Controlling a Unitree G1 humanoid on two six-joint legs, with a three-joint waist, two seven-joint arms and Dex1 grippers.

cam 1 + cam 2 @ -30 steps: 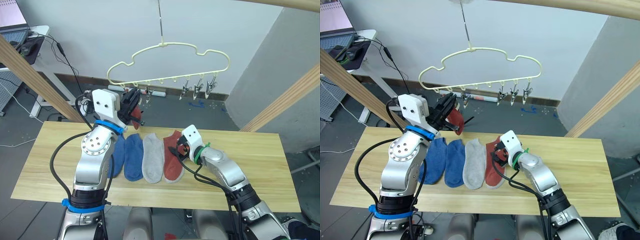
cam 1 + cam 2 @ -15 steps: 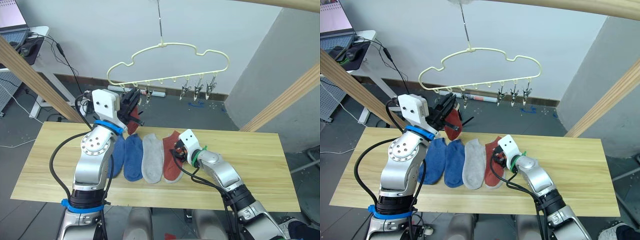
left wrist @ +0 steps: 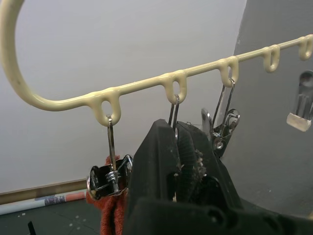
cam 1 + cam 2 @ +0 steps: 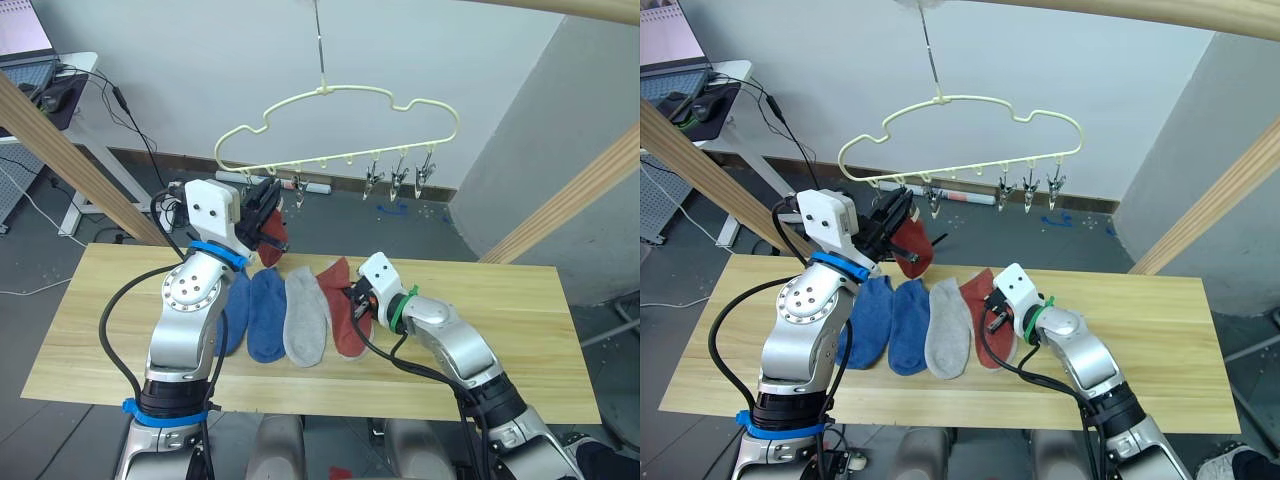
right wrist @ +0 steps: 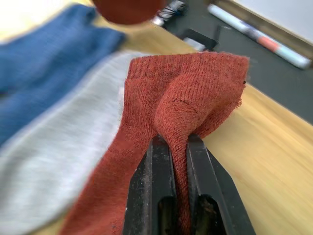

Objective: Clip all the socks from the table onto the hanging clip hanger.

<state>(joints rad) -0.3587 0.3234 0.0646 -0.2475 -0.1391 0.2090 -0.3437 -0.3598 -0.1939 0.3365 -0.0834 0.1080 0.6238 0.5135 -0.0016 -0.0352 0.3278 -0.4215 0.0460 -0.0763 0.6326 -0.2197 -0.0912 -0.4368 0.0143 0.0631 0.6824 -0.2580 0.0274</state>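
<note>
Right hand low over the desk, its two black fingers pinched on a fold of a rust red sock near the cuff; the cuff end is lifted and bunched while the toe end trails back toward the near edge of the desk. This sock sits at the right end of the row. Just left of it, flat on the planks, a light grey sock, then two blue socks, the leftmost partly hidden behind the left arm. Left hand raised high, up at the left part of the clip hanger, fingers together around one of the small metal clips; whether they squeeze the clip itself or just press beside it cannot be told from the wrist view. A second rust red sock hangs just below that hand, its top edge at the leftmost clip, and the wrist view shows red knit under that clip's jaws. Hanger is pale yellow, cloud-shaped, hung by a long hook from above, beyond the far edge of the desk; three more clips dangle free toward its right end. Thick wooden poles slant down on both sides of the scene.
</note>
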